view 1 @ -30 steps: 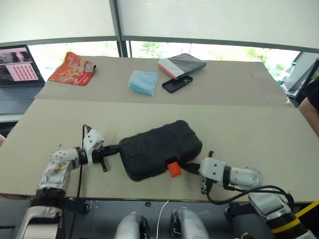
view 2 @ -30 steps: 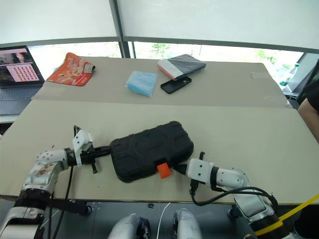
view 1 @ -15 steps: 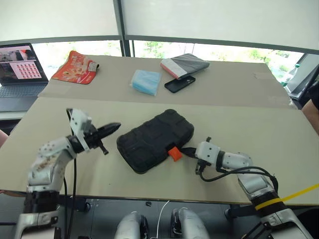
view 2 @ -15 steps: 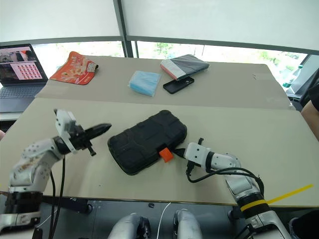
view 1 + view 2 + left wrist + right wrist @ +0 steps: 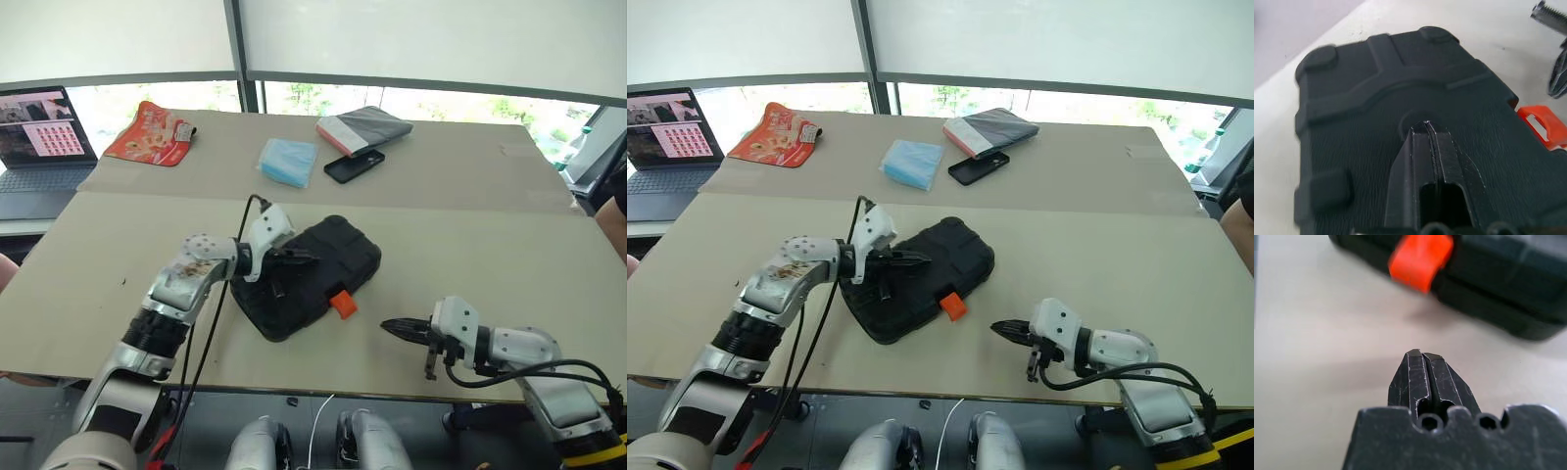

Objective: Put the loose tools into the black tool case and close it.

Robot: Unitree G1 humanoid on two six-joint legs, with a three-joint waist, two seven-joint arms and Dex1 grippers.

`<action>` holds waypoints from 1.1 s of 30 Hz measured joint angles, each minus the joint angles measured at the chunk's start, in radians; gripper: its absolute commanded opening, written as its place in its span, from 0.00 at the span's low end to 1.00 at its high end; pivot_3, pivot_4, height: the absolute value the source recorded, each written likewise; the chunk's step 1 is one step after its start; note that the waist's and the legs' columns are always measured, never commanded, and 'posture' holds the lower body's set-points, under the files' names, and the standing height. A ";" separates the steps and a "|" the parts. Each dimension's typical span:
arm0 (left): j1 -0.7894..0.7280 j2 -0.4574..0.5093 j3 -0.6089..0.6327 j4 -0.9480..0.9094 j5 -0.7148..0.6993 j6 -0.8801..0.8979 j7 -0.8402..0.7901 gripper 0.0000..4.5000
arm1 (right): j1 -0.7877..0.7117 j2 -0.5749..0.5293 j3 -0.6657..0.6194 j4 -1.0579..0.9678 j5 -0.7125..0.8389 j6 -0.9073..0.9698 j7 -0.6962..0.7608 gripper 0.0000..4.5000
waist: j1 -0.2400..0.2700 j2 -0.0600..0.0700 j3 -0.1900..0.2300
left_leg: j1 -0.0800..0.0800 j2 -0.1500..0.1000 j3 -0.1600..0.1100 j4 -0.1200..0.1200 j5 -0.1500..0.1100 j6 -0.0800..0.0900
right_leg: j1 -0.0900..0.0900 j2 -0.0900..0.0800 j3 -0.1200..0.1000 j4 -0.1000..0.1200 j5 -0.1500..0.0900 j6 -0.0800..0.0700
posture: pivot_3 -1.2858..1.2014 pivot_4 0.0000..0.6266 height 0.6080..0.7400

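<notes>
Nearest to us, our right gripper (image 5: pixel 392 326) hangs just above the table (image 5: pixel 509 264) at the near right, its two fingers pressed together on nothing, tips pointing left toward the black tool case (image 5: pixel 323 257). The orange latch (image 5: pixel 340 304) on the case's near long edge lies up and to the left of those tips, apart from them, with bare tabletop between.

The case sits closed in the middle of the table, its long axis running from near left to far right.

Our left gripper (image 5: pixel 1426 128), likewise closed and empty, comes in from the left and rests its tips on the lid; whether it presses, we cannot tell.

We judge the latch to be the next concern. Our right arm is the nearer to it and already faces it, while our left could steady the lid.

Farther off lie a black phone (image 5: pixel 351 164), a grey pouch (image 5: pixel 360 127) and a blue packet (image 5: pixel 286 162).
</notes>
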 measured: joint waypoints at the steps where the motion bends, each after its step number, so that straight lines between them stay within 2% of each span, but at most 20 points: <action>1: 0.002 -0.001 -0.007 -0.001 0.000 0.000 -0.011 0.00 | 0.000 0.011 0.003 -0.013 0.005 0.008 -0.006 0.00 | 0.000 0.001 -0.003 | 0.001 0.000 0.000 0.000 -0.001 0.001 | 0.001 0.000 0.000 0.000 0.000 0.000 | 0.52 0.24 1.00; 7: 0.033 -0.019 -0.002 -0.016 -0.005 0.016 -0.043 0.00 | -0.023 0.051 0.050 -0.023 -0.024 0.036 -0.039 0.00 | 0.006 0.003 -0.011 | 0.006 0.000 0.000 0.000 -0.007 0.012 | 0.007 -0.002 0.000 -0.002 -0.001 -0.001 | 0.52 0.24 1.00; 14: 0.069 -0.015 0.021 -0.033 -0.005 0.022 -0.042 0.00 | -0.145 0.099 0.123 0.075 -0.115 0.055 -0.063 0.00 | -0.001 0.004 -0.011 | 0.010 0.000 0.000 -0.001 -0.008 0.011 | 0.011 -0.005 0.000 -0.002 -0.002 -0.002 | 0.52 0.24 1.00; 21: 0.098 -0.012 0.040 -0.072 -0.006 0.054 -0.029 0.00 | -0.173 0.129 0.146 0.125 -0.148 0.054 -0.067 0.00 | -0.005 0.005 -0.011 | 0.012 0.000 -0.001 -0.002 -0.008 0.010 | 0.013 -0.006 0.000 -0.002 -0.002 -0.003 | 0.52 0.24 1.00; 23: 0.104 -0.012 0.045 -0.082 -0.006 0.060 -0.022 0.00 | -0.179 0.142 0.146 0.138 -0.149 0.054 -0.069 0.00 | -0.006 0.005 -0.011 | 0.012 0.000 -0.001 -0.002 -0.011 0.004 | 0.013 -0.006 0.000 -0.002 -0.002 -0.003 | 0.52 0.24 1.00; 27: 0.108 -0.012 0.050 -0.091 -0.006 0.062 -0.014 0.00 | -0.171 0.135 0.144 0.128 -0.144 0.057 -0.062 0.00 | -0.007 0.005 -0.011 | 0.012 0.000 -0.001 -0.002 -0.011 0.004 | 0.013 -0.006 0.000 -0.002 -0.002 -0.003 | 0.52 0.24 1.00; 33: 0.110 -0.006 0.057 -0.091 -0.006 0.062 -0.012 0.00 | -0.113 0.057 0.096 0.042 -0.057 0.103 0.012 0.00 | -0.011 0.005 -0.012 | 0.014 0.000 -0.001 -0.002 -0.012 0.004 | 0.014 -0.007 -0.001 -0.003 -0.002 -0.003 | 0.52 0.24 1.00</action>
